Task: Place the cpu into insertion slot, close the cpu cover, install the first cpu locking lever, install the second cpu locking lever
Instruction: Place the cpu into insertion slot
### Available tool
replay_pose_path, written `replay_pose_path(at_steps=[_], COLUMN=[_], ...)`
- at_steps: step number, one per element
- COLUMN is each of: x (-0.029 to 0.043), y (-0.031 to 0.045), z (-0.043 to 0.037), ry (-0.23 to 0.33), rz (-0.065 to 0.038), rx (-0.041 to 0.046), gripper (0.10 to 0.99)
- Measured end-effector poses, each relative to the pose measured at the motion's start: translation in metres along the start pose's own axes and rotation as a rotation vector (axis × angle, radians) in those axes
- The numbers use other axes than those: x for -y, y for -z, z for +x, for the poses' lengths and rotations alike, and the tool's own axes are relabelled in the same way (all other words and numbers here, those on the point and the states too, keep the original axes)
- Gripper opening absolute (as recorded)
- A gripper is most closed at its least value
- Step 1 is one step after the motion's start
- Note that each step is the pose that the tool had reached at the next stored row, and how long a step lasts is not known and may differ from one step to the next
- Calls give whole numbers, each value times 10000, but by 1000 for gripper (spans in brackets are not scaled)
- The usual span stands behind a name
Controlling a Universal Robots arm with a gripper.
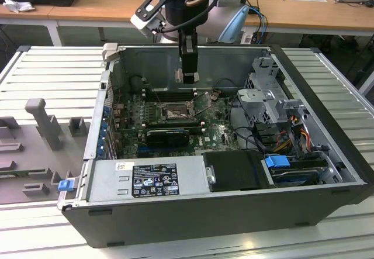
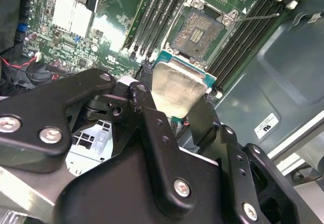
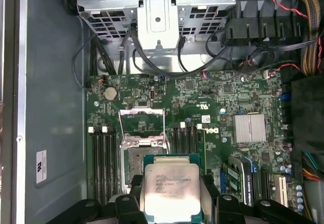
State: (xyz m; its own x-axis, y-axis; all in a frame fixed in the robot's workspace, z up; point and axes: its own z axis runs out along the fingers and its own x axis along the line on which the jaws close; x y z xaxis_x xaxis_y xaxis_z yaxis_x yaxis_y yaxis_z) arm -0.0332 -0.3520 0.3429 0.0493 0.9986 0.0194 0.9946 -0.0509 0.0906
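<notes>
While the fingers (image 2: 147, 107) clamp its opposite edges, the cpu (image 2: 177, 90) hangs above the board (image 2: 111, 37), near the insertion slot (image 2: 201, 32).

Second wrist view. The cpu (image 2: 178, 88), silver-grey top exposed, is clamped at opposite edges between the black fingers (image 2: 147, 114) of the gripper (image 2: 171, 97). It is held clear of the insertion slot (image 2: 199, 31), whose tan-gold contact field is seen uncovered in the green circuit board (image 2: 112, 32). The slot is flanked by long black memory slots (image 2: 154, 16). A finned silver heat sink (image 2: 71, 14) and the grey case wall (image 2: 283, 67) are also shown.
</notes>
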Motion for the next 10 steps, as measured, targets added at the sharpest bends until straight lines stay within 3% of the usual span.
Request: replay_pose_path(at_steps=[10], x=[6], y=[-59], z=[-1], ry=[0], rz=[-4], rx=[0], gripper=[525])
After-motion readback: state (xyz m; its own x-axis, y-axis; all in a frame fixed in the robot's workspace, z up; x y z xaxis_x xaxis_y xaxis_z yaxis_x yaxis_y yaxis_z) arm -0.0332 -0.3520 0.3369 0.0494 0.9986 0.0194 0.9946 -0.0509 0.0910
